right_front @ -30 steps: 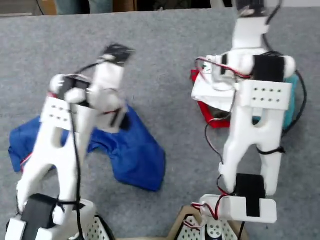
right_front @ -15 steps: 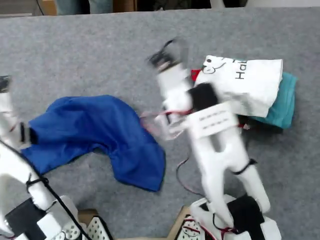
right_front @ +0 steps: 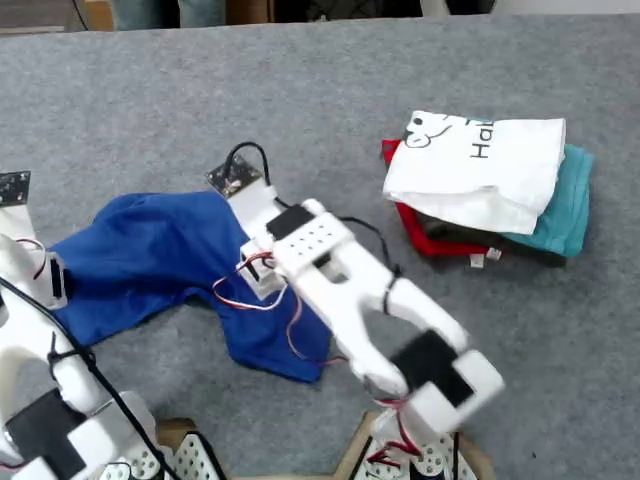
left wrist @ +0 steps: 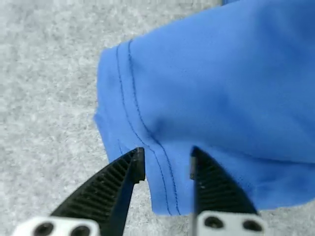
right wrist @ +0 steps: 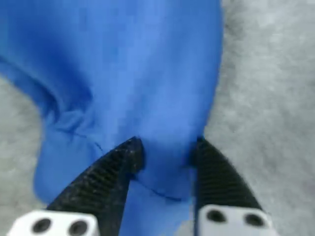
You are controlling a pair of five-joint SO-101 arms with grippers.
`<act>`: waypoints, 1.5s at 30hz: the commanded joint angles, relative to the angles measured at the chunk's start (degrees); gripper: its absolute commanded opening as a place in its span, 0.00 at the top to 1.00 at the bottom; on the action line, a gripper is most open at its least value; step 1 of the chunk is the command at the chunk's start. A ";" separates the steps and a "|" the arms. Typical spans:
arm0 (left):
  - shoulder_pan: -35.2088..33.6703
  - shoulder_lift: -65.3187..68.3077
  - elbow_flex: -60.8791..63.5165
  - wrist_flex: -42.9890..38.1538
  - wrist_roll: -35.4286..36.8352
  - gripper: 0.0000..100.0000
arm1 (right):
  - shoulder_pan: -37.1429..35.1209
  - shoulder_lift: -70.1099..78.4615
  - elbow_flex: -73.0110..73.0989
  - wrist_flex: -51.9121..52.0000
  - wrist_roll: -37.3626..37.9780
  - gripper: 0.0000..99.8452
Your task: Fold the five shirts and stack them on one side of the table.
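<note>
Blue shirt [right_front: 150, 260] rumpled, left tool [left wrist: 166, 164] and right tool [right wrist: 165, 155] parted astride its edges, folded stack [right_front: 480, 175] apart

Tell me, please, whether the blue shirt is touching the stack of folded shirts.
Apart. The high view shows bare grey table beside the stack, and the blue shirt ends well short of it.

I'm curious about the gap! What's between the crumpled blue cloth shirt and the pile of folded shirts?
In the high view, the right arm, white and bulky, above bare grey table felt.
</note>
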 commanded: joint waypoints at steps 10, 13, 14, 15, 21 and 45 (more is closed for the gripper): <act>-1.19 9.93 -16.92 -0.97 0.18 0.97 | 8.00 4.26 -16.31 -1.23 -0.09 0.99; -0.92 14.15 -21.76 -1.05 4.57 0.97 | 11.08 7.08 -22.46 -2.81 -0.09 0.99; -0.92 15.82 -23.69 -1.05 6.77 0.97 | 11.87 8.57 -24.31 -3.16 -0.09 0.99; -0.84 17.58 -25.71 -1.05 9.14 0.97 | 12.48 10.33 -25.98 -2.90 0.18 0.99; -1.45 26.81 -37.85 4.48 15.91 0.97 | 14.15 18.42 -35.30 4.40 -2.37 0.82; -3.47 18.64 -40.04 13.71 15.74 0.97 | 17.93 7.96 -49.98 42.99 -15.65 0.91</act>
